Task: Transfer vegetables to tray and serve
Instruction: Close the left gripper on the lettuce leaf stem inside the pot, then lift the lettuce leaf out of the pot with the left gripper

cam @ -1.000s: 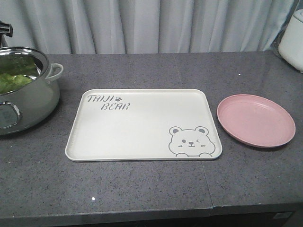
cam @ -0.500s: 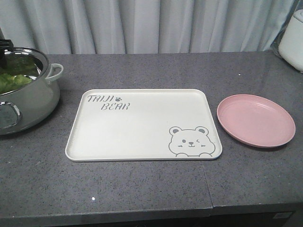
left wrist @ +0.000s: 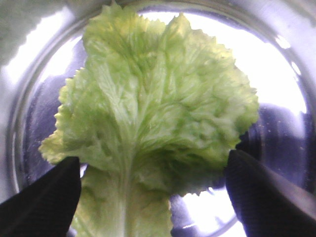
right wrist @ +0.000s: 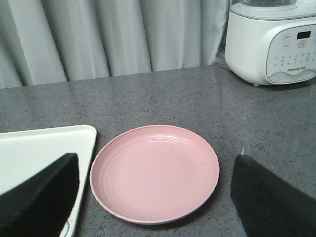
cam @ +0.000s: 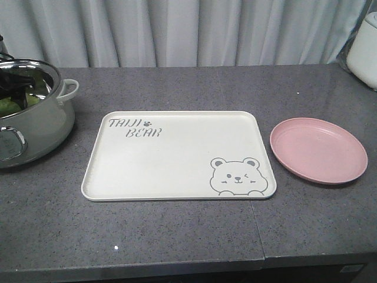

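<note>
The vegetables [left wrist: 153, 94], a crinkly green lettuce leaf with a pale rib, lie in the bottom of a steel pot [left wrist: 276, 89]. My left gripper [left wrist: 153, 168] is open just above the leaf, one black finger on each side of its stem end. In the front view the left gripper [cam: 13, 82] shows as a dark shape inside the pot [cam: 41, 121], hiding most of the vegetables [cam: 7, 105]. The cream tray [cam: 177, 154] with the bear drawing lies mid-counter with nothing on it. My right gripper [right wrist: 154, 163] hangs open over the pink plate [right wrist: 155, 170], holding nothing.
The pink plate [cam: 318, 149] sits right of the tray, whose corner [right wrist: 44, 148] shows in the right wrist view. A white appliance [right wrist: 271, 42] stands at the back right of the grey counter [cam: 188, 236]. Grey curtains hang behind.
The left gripper has come down into the pot and now covers most of the green leaf in the front view. Tray and plate have not moved.
</note>
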Robot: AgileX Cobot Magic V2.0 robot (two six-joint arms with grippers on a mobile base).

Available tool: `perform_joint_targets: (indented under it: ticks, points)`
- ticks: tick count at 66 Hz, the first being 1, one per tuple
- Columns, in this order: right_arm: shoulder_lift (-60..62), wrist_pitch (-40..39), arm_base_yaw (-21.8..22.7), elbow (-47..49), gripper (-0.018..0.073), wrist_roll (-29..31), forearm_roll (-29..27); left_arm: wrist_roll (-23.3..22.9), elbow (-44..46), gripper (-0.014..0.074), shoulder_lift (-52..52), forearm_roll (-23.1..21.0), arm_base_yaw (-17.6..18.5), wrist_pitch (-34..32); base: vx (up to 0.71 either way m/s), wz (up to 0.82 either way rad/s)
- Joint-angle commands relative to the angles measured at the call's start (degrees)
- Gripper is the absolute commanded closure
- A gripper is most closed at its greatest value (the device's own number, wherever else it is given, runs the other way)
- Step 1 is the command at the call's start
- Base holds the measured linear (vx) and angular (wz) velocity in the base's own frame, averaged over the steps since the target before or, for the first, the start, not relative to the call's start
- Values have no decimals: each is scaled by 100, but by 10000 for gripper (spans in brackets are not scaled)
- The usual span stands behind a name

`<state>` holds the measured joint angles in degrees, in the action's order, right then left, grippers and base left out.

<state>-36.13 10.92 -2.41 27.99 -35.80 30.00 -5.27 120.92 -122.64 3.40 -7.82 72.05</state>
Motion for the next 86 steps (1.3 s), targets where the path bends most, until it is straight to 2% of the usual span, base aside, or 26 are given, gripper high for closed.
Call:
perform_joint_targets:
  ticks: [1, 25, 35, 44, 58, 74, 86]
  points:
    - [-40, -283, 29, 194, -35, 53, 99, 6, 140, 20, 274, -37, 0, -53, 0, 0]
    - [-40, -259, 29, 194, -35, 47, 72, 56, -238, 22, 92, -31, 0, -53, 0, 0]
    - [-40, -259, 29, 194, -35, 24, 72, 56, -238, 76, 78, -31, 0, -53, 0, 0]
    - [-40, -259, 29, 194, -35, -18, 72, 56, -238, 244, 78, -36, 0, -53, 0, 0]
    - [-40, -259, 29, 194, -35, -18, 72, 69, -238, 606, 78, -36, 0, -53, 0, 0]
    - [-40, -264, 29, 194, -35, -18, 72, 115, -226, 604, 184, -192, 0, -62, 0, 0]
    - [-40, -467, 29, 194, -35, -18, 79, 115, -226, 604, 572, -174, 0, -317, 0, 0]
